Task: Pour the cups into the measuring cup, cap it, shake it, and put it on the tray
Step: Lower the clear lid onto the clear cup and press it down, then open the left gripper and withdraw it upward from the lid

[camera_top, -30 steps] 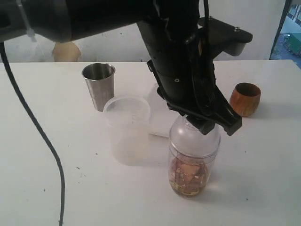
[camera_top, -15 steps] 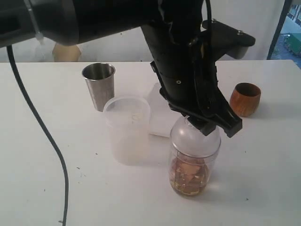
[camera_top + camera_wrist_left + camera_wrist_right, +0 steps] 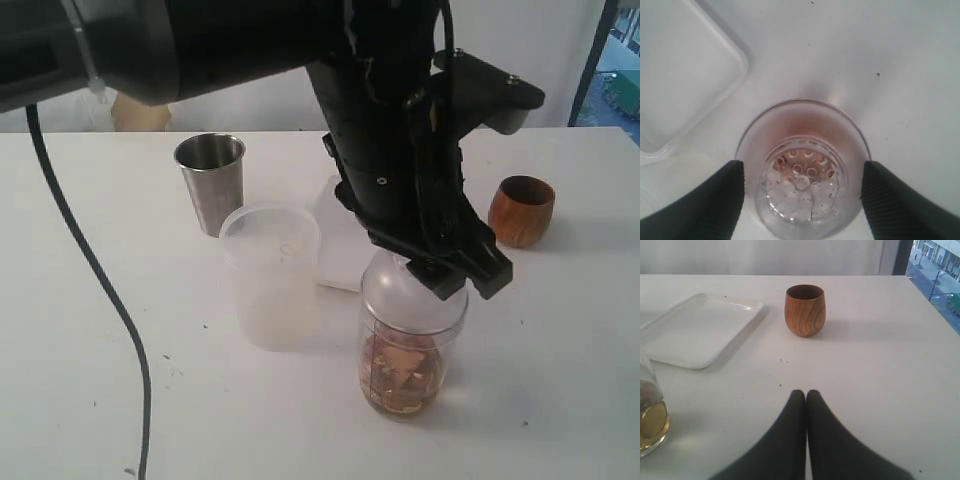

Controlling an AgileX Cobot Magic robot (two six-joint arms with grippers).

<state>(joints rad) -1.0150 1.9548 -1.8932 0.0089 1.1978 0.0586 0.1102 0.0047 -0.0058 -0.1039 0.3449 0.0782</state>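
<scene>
The measuring cup (image 3: 412, 345) stands on the table, capped with a clear domed lid pierced by holes (image 3: 802, 180), and amber liquid with pale lumps sits in its bottom. My left gripper (image 3: 458, 276) hangs just over the lid, open, with its fingers (image 3: 725, 195) on either side of the dome and a small gap at each. The wooden cup (image 3: 521, 211) stands at the right, the steel tumbler (image 3: 210, 180) at the back left, and the frosted cup (image 3: 270, 275) beside the measuring cup. The tray (image 3: 335, 250) lies behind them, half hidden by my arm. My right gripper (image 3: 806, 395) is shut and empty above bare table.
A black cable (image 3: 95, 290) trails down the table's left side. In the right wrist view the tray (image 3: 695, 330) and the wooden cup (image 3: 805, 310) lie ahead, and the measuring cup's edge (image 3: 647, 425) shows at the side. A window is at the far right.
The left jaws have spread apart and let go of the measuring cup's lid. The cup stays where it stood. The right gripper has not moved.
</scene>
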